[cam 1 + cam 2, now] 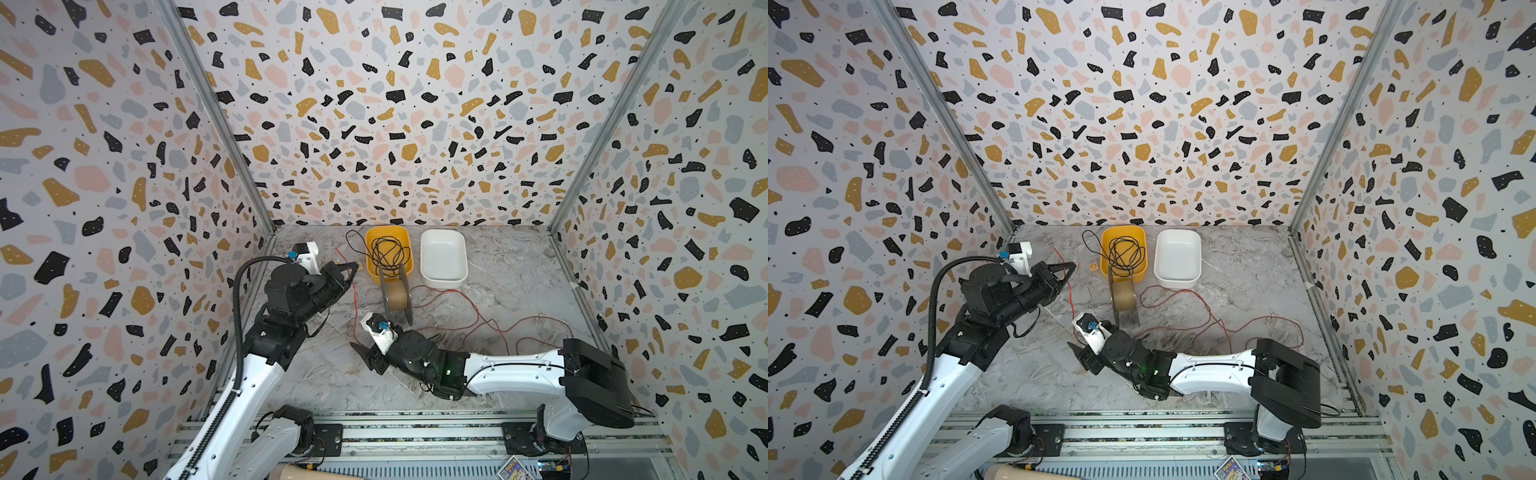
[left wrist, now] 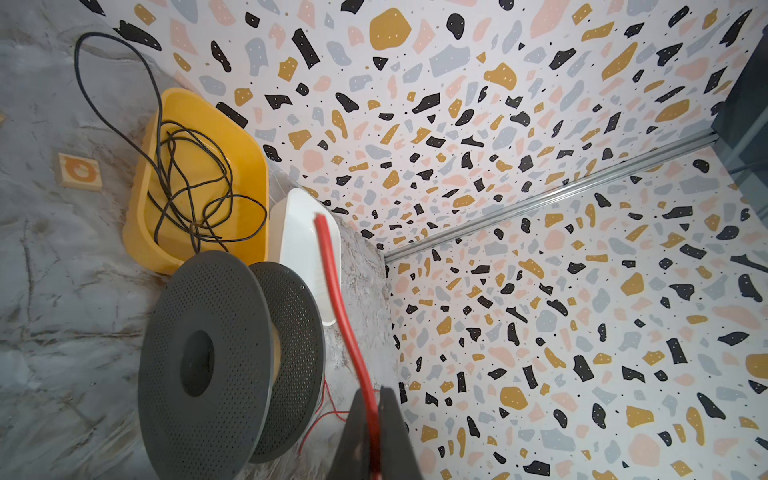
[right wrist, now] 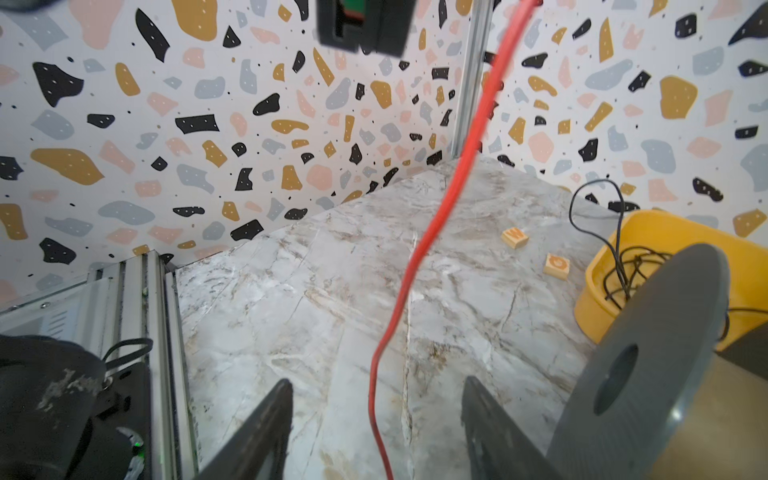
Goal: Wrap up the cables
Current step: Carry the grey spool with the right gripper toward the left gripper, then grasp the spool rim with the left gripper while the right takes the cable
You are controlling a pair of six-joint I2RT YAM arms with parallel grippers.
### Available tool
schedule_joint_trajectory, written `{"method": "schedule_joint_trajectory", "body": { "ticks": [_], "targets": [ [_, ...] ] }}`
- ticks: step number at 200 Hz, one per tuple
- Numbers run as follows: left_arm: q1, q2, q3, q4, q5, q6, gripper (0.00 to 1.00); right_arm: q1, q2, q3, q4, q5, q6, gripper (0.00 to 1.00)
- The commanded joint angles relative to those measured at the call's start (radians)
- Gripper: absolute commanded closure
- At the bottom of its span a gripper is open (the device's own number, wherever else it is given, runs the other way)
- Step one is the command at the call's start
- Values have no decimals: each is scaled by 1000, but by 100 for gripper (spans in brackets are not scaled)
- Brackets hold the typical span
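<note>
Here, left of centre in a top view, the left gripper (image 1: 352,266) has its jaws pressed together on the one red-orange wire (image 2: 336,295). The wire drops to the marble bench (image 1: 519,291), runs between the well-parted jaws of the right gripper (image 3: 378,381) without visibly touching either, and loops off toward the right side of the frame. Rightward come two wooden tiles (image 3: 514,237), one grey spool (image 1: 397,297) upright on its rims, one yellow tub (image 1: 368,249) holding one tangled black wire (image 1: 388,253), and one white tub (image 1: 442,280) just beside it.
</note>
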Motion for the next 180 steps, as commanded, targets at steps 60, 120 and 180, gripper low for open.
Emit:
{"method": "schedule_joint_trajectory", "body": {
  "ticks": [60, 120, 180],
  "targets": [
    [-3, -36, -11, 45, -8, -37, 100, -16, 50, 95, 102, 45, 15, 70],
    [-3, -25, -16, 50, -5, -32, 100, -37, -5, 45, 94, 10, 6, 100],
    [-2, 10, 44, -62, -13, 103, 25, -74, -155, -14, -58, -50, 22, 100]
  ]
}}
